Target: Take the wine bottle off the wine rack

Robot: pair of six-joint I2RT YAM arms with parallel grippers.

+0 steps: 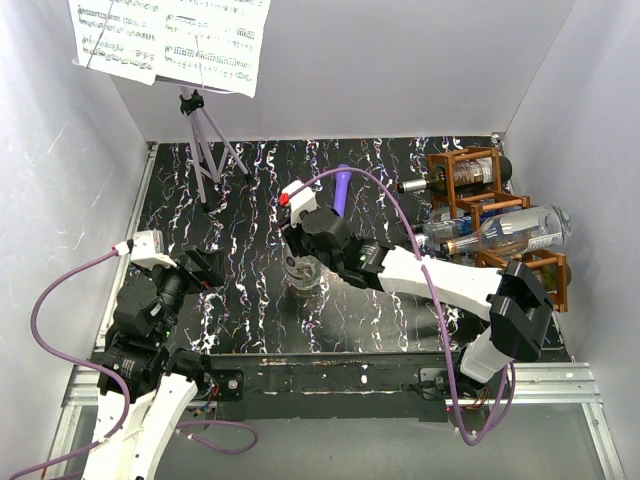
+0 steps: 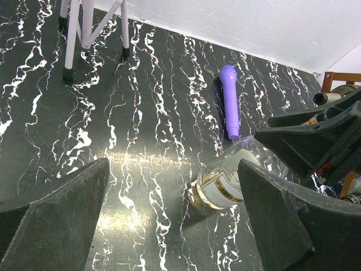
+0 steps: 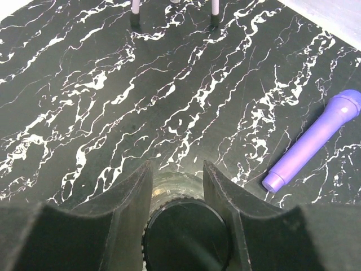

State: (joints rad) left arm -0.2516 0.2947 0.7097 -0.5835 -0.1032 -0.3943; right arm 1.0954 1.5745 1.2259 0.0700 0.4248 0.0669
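Note:
A clear glass wine bottle (image 1: 301,272) with a white and gold label (image 2: 224,188) is out on the black marble table, left of the reddish-brown wooden wine rack (image 1: 468,172). My right gripper (image 1: 299,252) is shut on its neck from the side. In the right wrist view both fingers (image 3: 130,197) flank the black cap (image 3: 186,240). I cannot tell whether the bottle's base touches the table. My left gripper (image 2: 174,164) is open at the near left, facing the bottle and apart from it.
The rack at the right wall still carries a clear bottle (image 1: 512,232) and a dark one (image 1: 432,185). A purple microphone (image 1: 342,188) lies behind the held bottle. A grey tripod music stand (image 1: 205,150) with sheet music (image 1: 170,35) stands at the back left.

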